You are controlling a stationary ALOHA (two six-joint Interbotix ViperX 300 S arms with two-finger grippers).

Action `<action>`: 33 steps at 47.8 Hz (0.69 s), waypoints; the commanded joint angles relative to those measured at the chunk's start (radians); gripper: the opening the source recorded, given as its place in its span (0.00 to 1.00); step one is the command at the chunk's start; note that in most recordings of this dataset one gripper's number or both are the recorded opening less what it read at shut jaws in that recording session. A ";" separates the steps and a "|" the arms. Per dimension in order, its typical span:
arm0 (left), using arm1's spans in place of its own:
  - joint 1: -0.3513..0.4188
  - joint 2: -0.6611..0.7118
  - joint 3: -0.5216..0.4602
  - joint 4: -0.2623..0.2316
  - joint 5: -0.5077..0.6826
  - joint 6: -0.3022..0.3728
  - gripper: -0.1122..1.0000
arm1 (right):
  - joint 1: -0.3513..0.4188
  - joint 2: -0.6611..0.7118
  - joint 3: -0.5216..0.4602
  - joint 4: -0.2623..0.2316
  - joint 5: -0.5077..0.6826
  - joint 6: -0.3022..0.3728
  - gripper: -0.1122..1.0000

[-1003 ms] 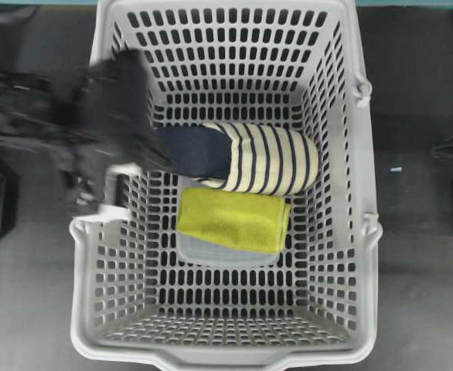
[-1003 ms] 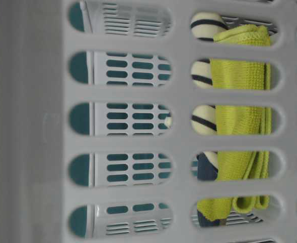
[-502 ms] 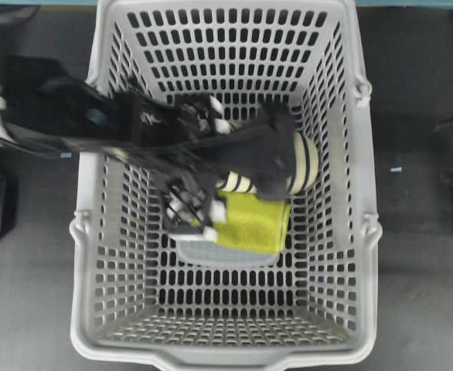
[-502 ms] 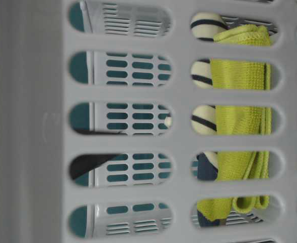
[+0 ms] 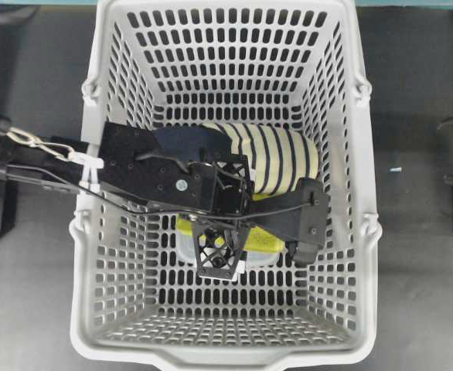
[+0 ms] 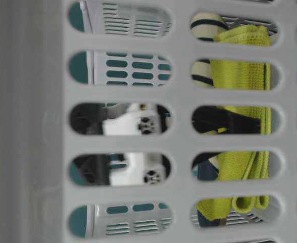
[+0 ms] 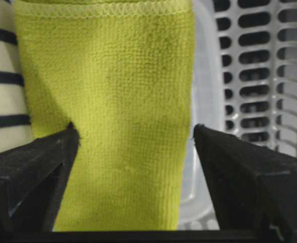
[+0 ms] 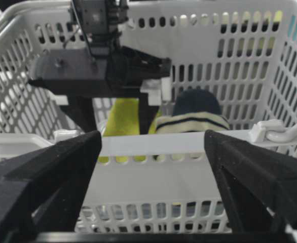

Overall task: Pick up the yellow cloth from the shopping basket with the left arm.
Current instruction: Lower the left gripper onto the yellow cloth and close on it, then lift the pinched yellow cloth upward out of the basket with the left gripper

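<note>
Lying between the spread jaws, seemingly untouched: yellow cloth (image 7: pixel 123 116).

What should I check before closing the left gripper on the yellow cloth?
1. Left gripper open: ok, fingers spread wide.
2. Yellow cloth between the fingers: ok, it fills the gap in the wrist view.
3. Striped slipper out of the pinch: cannot tell, it lies right beside one finger.
4. Clear tray under the cloth out of the pinch: cannot tell, its edge sits near the other finger.
5. Fingers down at cloth level: cannot tell, no view shows contact.
6. Right gripper clear: ok, open outside the shopping basket.
</note>
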 commanded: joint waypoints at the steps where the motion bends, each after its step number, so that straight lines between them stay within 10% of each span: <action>1: 0.014 -0.009 0.006 0.003 -0.020 -0.002 0.89 | -0.003 0.008 -0.017 0.005 -0.002 0.002 0.81; 7: 0.015 -0.015 0.026 0.005 -0.026 0.000 0.78 | -0.003 0.008 -0.009 0.005 -0.003 0.002 0.81; 19: -0.003 -0.057 0.003 0.003 0.002 0.009 0.17 | -0.003 0.006 -0.008 0.006 -0.008 0.015 0.81; 33: -0.008 -0.118 -0.324 0.005 0.298 0.000 0.15 | -0.003 0.005 -0.003 0.006 -0.008 0.032 0.81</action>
